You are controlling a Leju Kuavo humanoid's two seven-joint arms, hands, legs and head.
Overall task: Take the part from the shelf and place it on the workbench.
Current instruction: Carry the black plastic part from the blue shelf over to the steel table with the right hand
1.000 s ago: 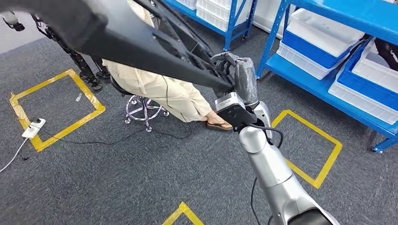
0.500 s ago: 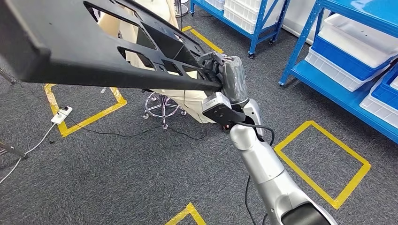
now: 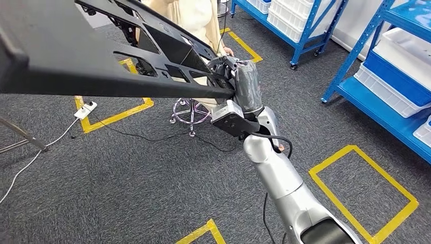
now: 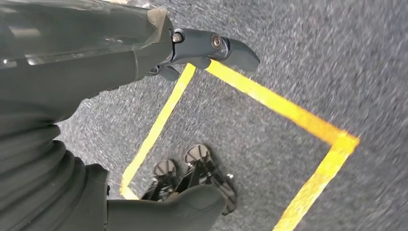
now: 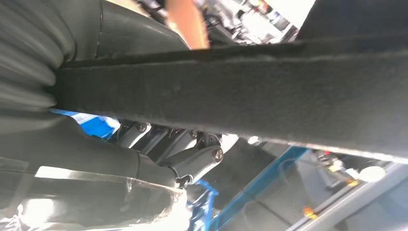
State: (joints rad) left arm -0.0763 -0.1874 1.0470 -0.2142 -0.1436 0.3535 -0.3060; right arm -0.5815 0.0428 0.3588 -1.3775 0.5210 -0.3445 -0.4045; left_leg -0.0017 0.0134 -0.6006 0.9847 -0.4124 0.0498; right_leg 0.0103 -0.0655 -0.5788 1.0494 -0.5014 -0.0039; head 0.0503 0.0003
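**One long black part held aloft over the carpet**

One hand has it: the right hand grips the part at its far end, fingers curled under the edge and the grey thumb over the top. The part is a large, flat, matt black panel with angular cut-outs and ribbing, and its long axis runs away from the fingers toward the robot's left, roughly level, high above the floor. In the right wrist view its edge looks rough and felt-like, a thick dark bar just beside the ribbed cover.

Over on the other side, the left hand holds nothing; its dark fingers and thick thumb stand apart above speckled grey carpet and a yellow tape square.

Beyond the right hand's fingers, a person in pale clothing sits on a chrome-legged stool. Further off, blue metal shelving carries white and blue plastic bins; what is inside them cannot be made out. A white power strip lies on the carpet below the part.
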